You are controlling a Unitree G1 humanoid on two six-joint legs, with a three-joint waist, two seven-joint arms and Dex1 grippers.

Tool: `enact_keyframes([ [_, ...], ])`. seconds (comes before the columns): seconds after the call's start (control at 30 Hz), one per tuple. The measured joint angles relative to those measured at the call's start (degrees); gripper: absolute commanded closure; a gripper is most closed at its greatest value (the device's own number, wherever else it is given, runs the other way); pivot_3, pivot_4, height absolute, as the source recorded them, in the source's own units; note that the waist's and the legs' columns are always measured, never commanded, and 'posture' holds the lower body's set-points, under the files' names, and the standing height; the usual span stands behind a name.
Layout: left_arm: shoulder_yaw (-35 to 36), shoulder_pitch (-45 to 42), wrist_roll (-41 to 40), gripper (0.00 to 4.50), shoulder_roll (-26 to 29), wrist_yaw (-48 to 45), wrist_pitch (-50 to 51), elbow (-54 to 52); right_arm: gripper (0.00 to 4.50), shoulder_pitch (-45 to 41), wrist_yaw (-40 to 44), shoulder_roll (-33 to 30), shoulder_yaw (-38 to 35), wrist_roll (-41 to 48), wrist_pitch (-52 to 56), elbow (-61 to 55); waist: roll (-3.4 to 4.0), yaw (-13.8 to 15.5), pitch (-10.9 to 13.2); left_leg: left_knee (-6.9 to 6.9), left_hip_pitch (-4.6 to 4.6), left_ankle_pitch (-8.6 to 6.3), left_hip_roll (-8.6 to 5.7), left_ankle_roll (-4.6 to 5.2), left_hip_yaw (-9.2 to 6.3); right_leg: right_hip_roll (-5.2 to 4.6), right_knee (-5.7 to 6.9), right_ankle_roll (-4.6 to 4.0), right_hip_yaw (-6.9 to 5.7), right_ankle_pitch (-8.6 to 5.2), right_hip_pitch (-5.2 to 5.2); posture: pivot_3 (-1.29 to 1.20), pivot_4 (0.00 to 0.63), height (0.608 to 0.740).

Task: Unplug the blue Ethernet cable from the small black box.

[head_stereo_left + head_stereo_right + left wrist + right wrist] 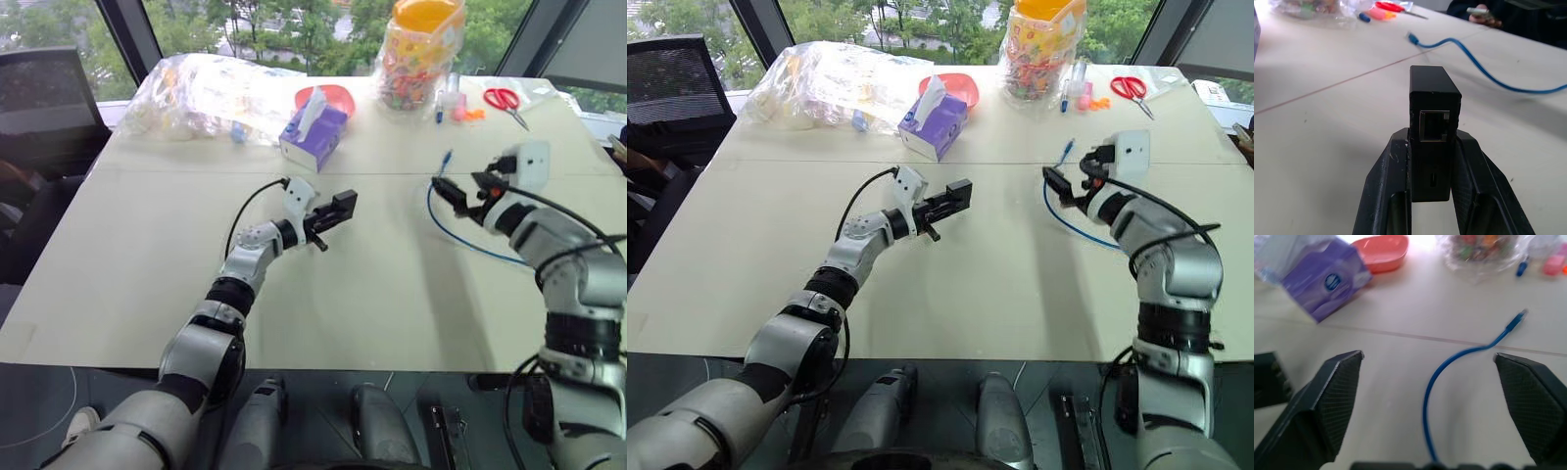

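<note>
Two grippers — left gripper (1432,166) clamped on the small black box (1433,122), socket empty; right gripper (1430,382) spread wide, released — blue Ethernet cable (1449,363) lies loose on the table (392,294).

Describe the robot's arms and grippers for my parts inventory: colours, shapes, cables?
Both arms are built of rounded silver-grey segments joined by black rings. The left gripper and right gripper each carry a white wrist block and two black wedge-shaped fingers with cross-hatched inner faces. Thick black cables loop outside both forearms.
</note>
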Motion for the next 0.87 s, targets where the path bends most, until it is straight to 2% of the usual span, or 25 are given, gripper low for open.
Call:
enact_keyframes([
  [0.13,0.07,-1.76,2.07,4.02,-0.25,0.72,-5.61,5.30,0.05,8.73,1.85,-0.72,-1.00,6.38,6.77,-11.97,-0.02,0.28,-0.02,0.09,0.01,-0.01,-0.01,0.01,-0.01,-0.01,-0.02,-0.02,-0.01,-0.01,0.10,0.00,0.150,0.728],
  [0.2,0.10,-2.00,2.84,2.99,0.03,0.75,-7.47,6.66,0.00,12.50,2.38,-1.31,-1.76,8.70,9.05,-15.67,-0.04,0.12,-0.03,0.11,0.04,-0.01,0.00,0.02,0.00,-0.01,-0.04,-0.06,-0.01,-0.01,0.13,0.00,0.150,0.728],
  [0.27,0.13,-1.95,3.78,2.23,0.75,0.63,-7.74,8.37,0.00,15.19,2.45,-2.07,-2.51,9.94,10.21,-18.27,0.00,-0.03,-0.05,0.12,0.06,-0.01,0.01,0.02,0.01,0.00,-0.03,-0.09,-0.01,0.01,0.13,0.00,0.150,0.728],
  [0.37,0.84,-1.89,3.96,0.78,1.47,-0.78,-7.72,8.39,0.00,18.11,2.70,-2.96,-3.94,11.91,11.21,-21.31,-0.01,0.03,-0.06,0.12,0.06,-0.01,0.04,0.02,0.00,0.00,-0.02,-0.13,-0.04,0.01,0.14,0.00,0.150,0.728],
  [0.43,1.21,-1.81,4.25,0.12,2.10,-1.54,-7.60,8.35,0.00,19.15,2.82,-3.06,-4.09,12.75,11.27,-22.13,0.00,0.00,-0.07,0.12,0.06,-0.01,0.04,0.02,0.01,0.00,-0.02,-0.11,-0.04,0.02,0.14,0.00,0.150,0.728],
  [0.67,2.97,-1.04,3.60,0.05,3.93,-3.64,-4.79,6.35,0.00,20.07,3.25,-5.42,-3.98,13.54,11.25,-22.54,0.00,-0.08,-0.09,0.11,0.07,-0.01,0.05,0.02,0.01,0.01,-0.02,-0.12,-0.04,0.01,0.14,0.00,0.150,0.728],
  [0.87,6.49,5.20,-0.74,0.05,9.45,-7.08,5.64,-5.58,0.00,23.09,4.19,-7.41,-3.25,13.43,11.12,-22.76,-0.01,0.11,-0.08,0.10,0.04,-0.01,0.05,0.02,-0.01,0.00,-0.03,-0.11,-0.04,0.02,0.11,0.00,0.150,0.728],
])
